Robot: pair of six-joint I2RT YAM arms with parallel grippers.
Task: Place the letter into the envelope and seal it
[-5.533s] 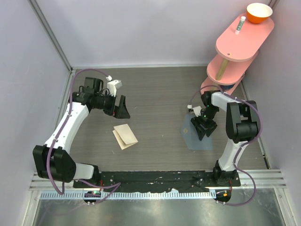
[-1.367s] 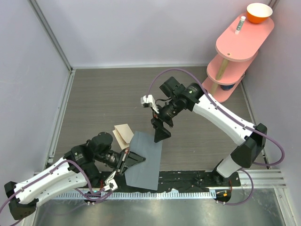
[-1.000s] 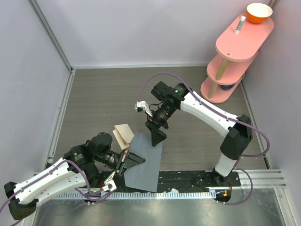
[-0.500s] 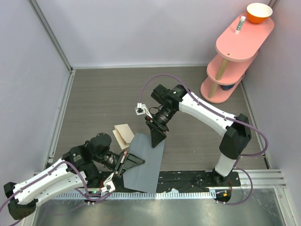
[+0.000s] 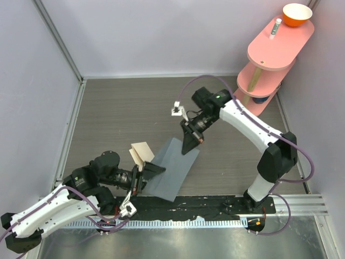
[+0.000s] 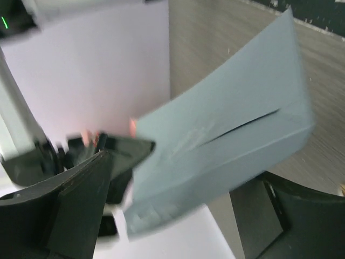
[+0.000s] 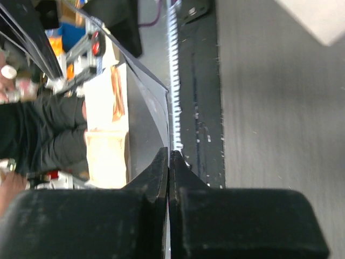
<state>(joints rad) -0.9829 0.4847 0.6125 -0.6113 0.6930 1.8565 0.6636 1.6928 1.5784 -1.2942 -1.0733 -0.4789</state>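
The slate blue-grey envelope (image 5: pixel 171 168) hangs tilted over the table's front centre. My right gripper (image 5: pixel 187 148) is shut on its far upper edge. In the right wrist view the jaws (image 7: pixel 170 155) meet on the sheet, seen almost edge-on as a dark plane (image 7: pixel 144 121). My left gripper (image 5: pixel 146 179) stands open at the envelope's near left edge. In the left wrist view the envelope (image 6: pixel 232 127) floats blurred between the spread fingers (image 6: pixel 70 208), touching neither. The letter (image 5: pixel 141 154), a folded tan sheet, lies flat on the table just left of the envelope, with its corner (image 7: pixel 318 16) showing in the right wrist view.
A pink tiered shelf (image 5: pixel 272 51) stands at the back right, with an orange bowl (image 5: pixel 297 14) and a small tube (image 5: pixel 276 26) on its top tier. A black mounting rail (image 5: pixel 186 204) runs along the near edge. Grey walls close in the left and back sides.
My left gripper has opened and let go of the envelope. My right gripper has shut on the envelope's far edge and pulled it up and to the right.
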